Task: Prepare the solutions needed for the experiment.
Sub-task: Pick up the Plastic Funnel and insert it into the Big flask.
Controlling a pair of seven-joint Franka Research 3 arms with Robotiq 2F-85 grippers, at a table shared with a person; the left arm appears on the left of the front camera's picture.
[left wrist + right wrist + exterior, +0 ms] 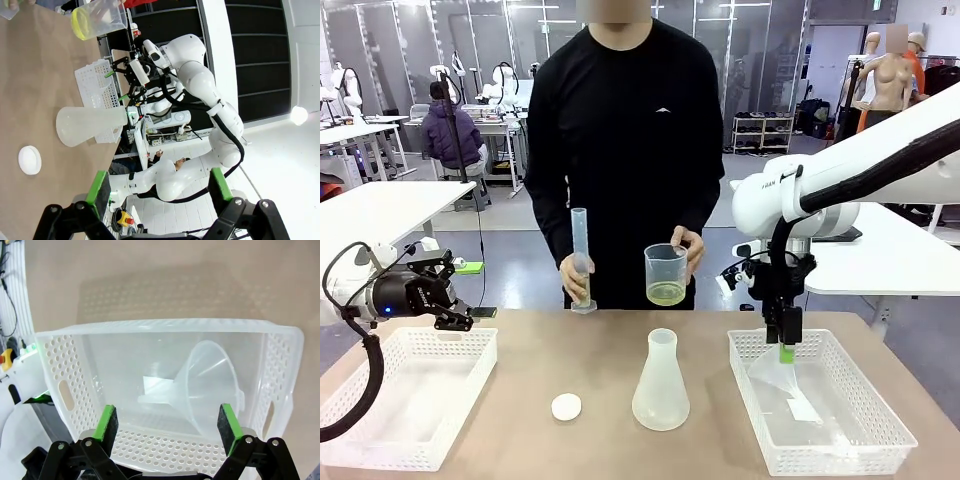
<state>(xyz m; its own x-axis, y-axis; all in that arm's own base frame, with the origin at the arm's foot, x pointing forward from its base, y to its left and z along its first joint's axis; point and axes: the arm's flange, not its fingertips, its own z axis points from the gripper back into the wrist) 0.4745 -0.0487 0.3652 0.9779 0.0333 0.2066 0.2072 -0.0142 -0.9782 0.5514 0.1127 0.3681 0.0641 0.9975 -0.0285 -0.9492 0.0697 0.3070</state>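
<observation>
The person at the far side holds a clear beaker point(666, 272) with a shallow layer of yellow-green solution point(666, 293) in one hand. Their other hand holds a tall graduated cylinder point(581, 258) upright on the table. In the left wrist view the beaker point(99, 20) appears at the top. An empty conical flask point(660, 385) stands mid-table. My left gripper point(448, 292) hovers open over the far edge of the left basket point(380, 420), its fingers point(99, 186) wide apart. My right gripper point(167, 425) hangs open just above a clear funnel point(207, 382) lying in the right basket point(165, 325).
A small white disc point(566, 406) lies on the table left of the flask. A slip of white paper point(156, 385) lies under the funnel. Bare tabletop point(570, 345) stretches between the two baskets, in front of the person's hands.
</observation>
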